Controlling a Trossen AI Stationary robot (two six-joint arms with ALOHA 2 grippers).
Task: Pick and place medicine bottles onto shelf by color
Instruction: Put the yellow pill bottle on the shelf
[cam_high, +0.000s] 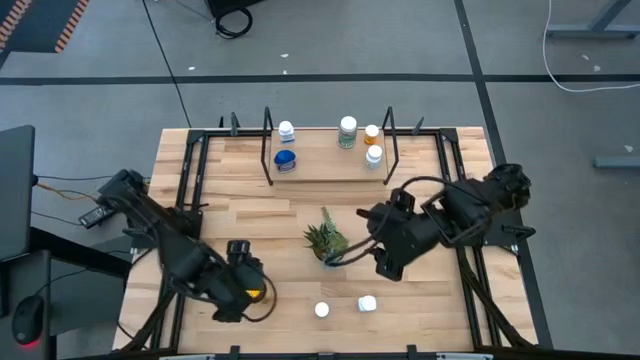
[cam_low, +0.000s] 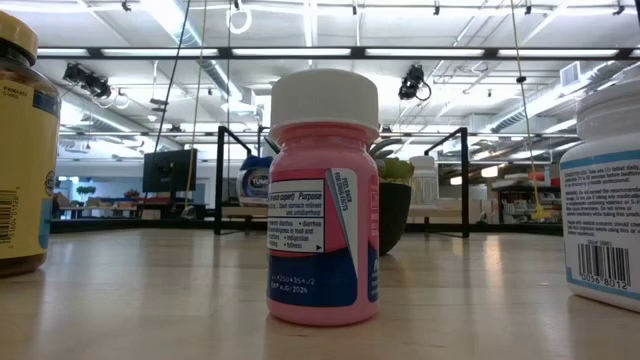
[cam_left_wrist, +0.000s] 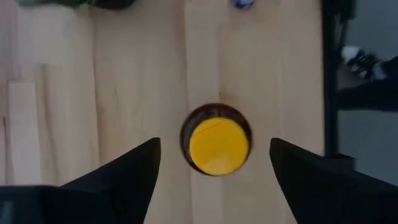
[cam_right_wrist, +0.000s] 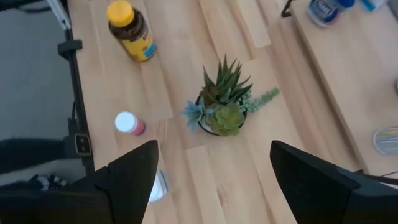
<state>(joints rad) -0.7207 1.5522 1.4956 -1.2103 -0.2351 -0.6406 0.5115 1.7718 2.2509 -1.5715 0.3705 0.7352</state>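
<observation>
Pink white-capped bottle (cam_low: 323, 200), yellow-lidded dark bottle (cam_left_wrist: 216, 144)

eight bottles (cam_high: 347, 131), one plant (cam_high: 326, 241), one shelf (cam_high: 320, 168)

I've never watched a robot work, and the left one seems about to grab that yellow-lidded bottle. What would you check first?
1. Left claw open: ok, fingers spread.
2. Dark round bottle with yellow lid centred between the fingers: ok.
3. Bottle upright: ok, lid faces up.
4. Neighbours clear of it: ok, the pink bottle with white cap stands apart.
5. Room on the low light-wood shelf: ok, bare wood in the middle.
6. Right claw out of the way: ok, open above the small spiky green plant.
</observation>
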